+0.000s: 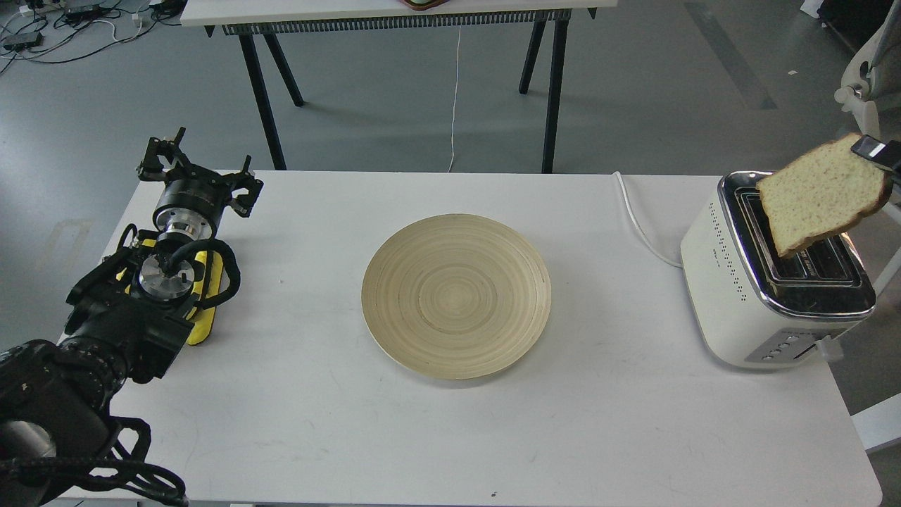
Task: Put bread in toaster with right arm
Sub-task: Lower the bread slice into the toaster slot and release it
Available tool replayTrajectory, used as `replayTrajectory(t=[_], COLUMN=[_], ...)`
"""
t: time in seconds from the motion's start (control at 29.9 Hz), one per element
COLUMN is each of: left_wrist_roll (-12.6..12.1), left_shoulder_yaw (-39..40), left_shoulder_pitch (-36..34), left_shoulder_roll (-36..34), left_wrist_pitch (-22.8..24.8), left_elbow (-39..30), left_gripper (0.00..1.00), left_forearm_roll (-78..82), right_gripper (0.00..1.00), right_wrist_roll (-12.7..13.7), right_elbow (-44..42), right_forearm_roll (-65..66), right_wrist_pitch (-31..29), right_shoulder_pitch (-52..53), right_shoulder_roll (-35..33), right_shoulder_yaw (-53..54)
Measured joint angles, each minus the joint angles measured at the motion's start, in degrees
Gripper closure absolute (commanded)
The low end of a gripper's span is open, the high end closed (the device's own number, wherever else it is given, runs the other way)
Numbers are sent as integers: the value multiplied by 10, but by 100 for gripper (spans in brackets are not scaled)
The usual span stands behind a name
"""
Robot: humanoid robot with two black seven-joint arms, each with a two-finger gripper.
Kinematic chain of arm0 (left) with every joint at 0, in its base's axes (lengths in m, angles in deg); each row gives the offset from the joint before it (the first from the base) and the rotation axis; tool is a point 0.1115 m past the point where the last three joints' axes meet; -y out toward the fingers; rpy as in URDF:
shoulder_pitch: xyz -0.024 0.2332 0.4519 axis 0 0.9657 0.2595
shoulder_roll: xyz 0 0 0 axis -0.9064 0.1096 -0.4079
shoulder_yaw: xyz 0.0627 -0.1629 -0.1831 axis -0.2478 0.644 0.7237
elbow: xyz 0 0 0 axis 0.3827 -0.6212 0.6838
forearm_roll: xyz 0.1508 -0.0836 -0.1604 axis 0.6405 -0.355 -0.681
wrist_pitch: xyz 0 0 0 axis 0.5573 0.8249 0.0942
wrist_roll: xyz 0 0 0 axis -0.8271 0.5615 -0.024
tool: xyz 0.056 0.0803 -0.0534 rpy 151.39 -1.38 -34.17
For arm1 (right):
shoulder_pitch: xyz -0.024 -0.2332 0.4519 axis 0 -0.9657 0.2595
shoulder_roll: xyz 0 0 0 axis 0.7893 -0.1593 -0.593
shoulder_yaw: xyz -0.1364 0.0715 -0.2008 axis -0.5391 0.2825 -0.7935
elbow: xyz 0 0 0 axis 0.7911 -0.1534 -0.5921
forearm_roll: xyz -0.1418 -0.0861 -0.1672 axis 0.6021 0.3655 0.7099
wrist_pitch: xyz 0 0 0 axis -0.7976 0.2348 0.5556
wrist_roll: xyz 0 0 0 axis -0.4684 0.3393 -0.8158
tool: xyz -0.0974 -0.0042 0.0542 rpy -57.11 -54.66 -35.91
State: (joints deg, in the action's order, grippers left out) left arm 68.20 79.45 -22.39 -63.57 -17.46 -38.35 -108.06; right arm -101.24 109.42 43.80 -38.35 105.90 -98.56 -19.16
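The bread (820,193), a pale tan slice with brown crust, hangs tilted over the toaster (739,296) at the table's right end. Its lower corner is at the chrome top by the slots; I cannot tell which slot or whether it is inside. My right gripper (876,149) shows only as a dark fingertip at the right edge, shut on the slice's top corner. The rest of the right arm is out of view. My left gripper (198,170) rests open and empty at the table's far left.
A round wooden plate (456,296) lies empty at the middle of the white table (493,436). The toaster's white cord (640,222) runs back off the table. A second table (394,14) stands behind.
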Motion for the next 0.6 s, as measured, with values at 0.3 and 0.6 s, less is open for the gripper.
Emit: replayTrajectory(t=[0.3, 0.6], left_wrist_roll=[0, 0], left_shoulder_yaw=[0, 0], left_shoulder_pitch=[0, 0], left_shoulder_roll=[0, 0], left_wrist_pitch=[0, 0], left_elbow=[0, 0], left_gripper=[0, 0], left_forearm_roll=[0, 0], right_gripper=[100, 75], right_wrist_roll=[0, 0], right_elbow=[7, 8], right_forearm_roll=[0, 0], right_wrist_pitch=[0, 13], right_shoulder_pitch=[-2, -28], right_shoulder_roll=[-1, 12], right_shoulder_yaw=[-13, -14])
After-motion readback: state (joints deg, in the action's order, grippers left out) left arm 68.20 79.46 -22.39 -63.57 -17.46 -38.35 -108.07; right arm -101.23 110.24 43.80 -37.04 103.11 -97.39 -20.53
